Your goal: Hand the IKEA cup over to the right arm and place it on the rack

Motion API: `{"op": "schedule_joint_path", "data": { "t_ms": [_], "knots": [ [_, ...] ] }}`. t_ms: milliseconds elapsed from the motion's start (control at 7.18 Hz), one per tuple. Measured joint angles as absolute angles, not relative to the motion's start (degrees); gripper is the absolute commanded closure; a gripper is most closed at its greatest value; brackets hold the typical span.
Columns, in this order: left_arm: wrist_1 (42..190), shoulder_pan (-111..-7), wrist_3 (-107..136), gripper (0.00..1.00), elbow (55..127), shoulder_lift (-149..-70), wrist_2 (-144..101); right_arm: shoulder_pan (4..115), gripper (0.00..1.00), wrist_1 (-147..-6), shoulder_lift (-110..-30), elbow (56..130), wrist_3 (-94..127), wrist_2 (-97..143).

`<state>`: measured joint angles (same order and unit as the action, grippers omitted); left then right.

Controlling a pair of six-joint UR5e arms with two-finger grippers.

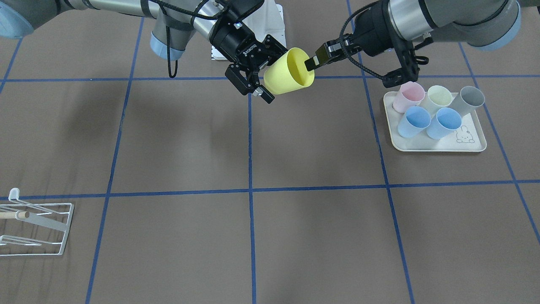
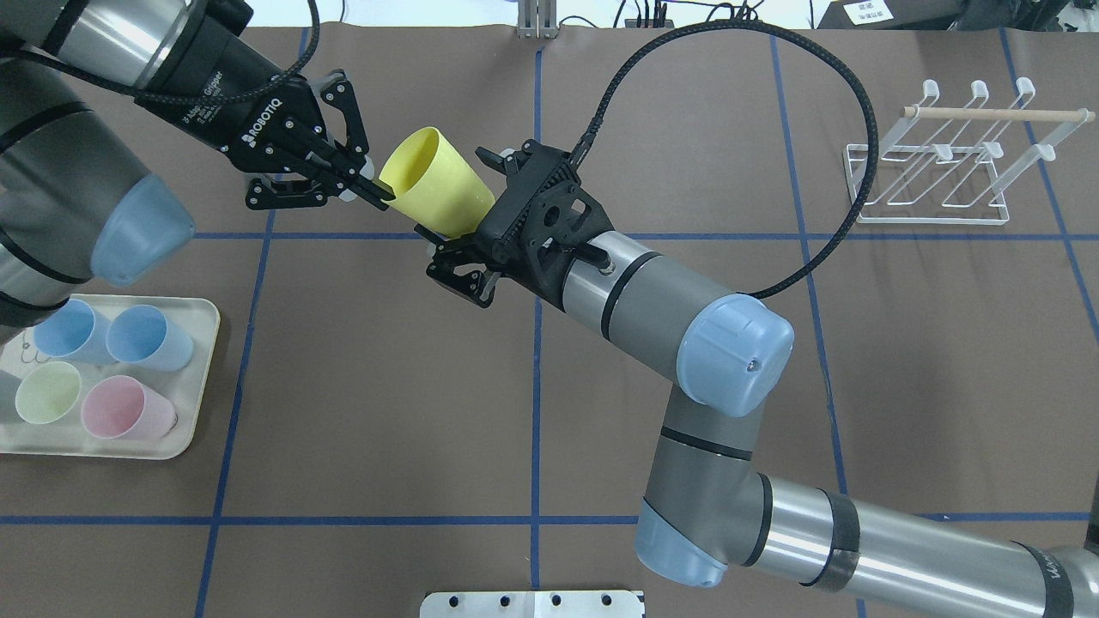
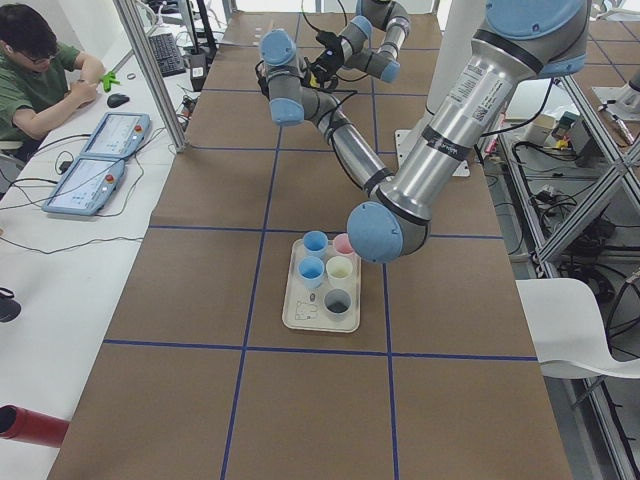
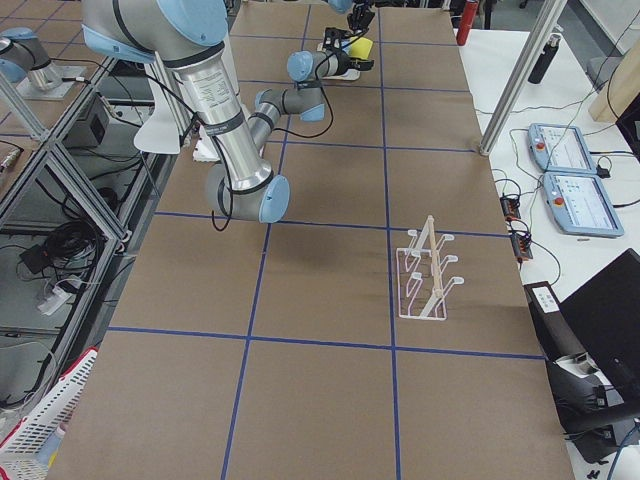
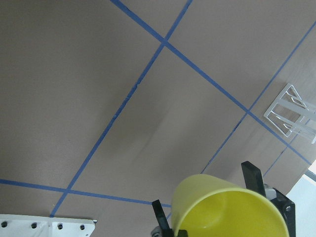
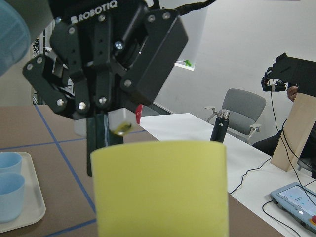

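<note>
A yellow cup [image 1: 287, 74] hangs on its side above the table between both arms. My left gripper [image 1: 313, 62] is shut on the cup's rim, one finger inside and one outside; it also shows in the overhead view [image 2: 378, 184]. My right gripper [image 1: 270, 69] is open around the cup's base end, its fingers [image 1: 262, 90] on opposite sides. In the overhead view the cup [image 2: 438, 184] sits between the right gripper [image 2: 468, 199] and the left one. The white wire rack [image 2: 944, 172] with a wooden rod stands far off on the right side, empty.
A cream tray [image 1: 438, 145] with a bunny drawing holds several cups, blue, pink, pale green and grey, below the left arm. Blue tape lines cross the brown table. The right arm's looped black cable [image 2: 824, 86] arcs toward the rack.
</note>
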<state>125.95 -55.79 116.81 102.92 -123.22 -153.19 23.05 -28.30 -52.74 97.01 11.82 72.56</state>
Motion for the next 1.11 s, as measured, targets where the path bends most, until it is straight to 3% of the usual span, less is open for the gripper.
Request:
{"op": "schedule_joint_path", "data": {
  "t_ms": [557, 697, 836, 1115],
  "knots": [
    [125.94, -55.72, 116.81, 1.00, 102.89, -123.31, -153.19, 21.26, 0.49, -28.35, -52.81, 97.11, 7.22, 69.18],
    [125.95, -55.70, 116.81, 0.46, 102.89, -123.31, -153.19, 20.92, 0.51, -28.39, -52.86, 97.14, 6.60, 68.18],
    [125.97, -55.70, 116.71, 0.00, 102.88, -123.38, -153.19, 20.67, 0.52, -28.51, -53.00, 97.15, 6.31, 67.43],
    [126.79, -55.91, 116.01, 0.00, 102.87, -124.22, -153.27, 20.56, 0.52, -28.71, -53.40, 97.13, 6.11, 67.01]
  ]
}}
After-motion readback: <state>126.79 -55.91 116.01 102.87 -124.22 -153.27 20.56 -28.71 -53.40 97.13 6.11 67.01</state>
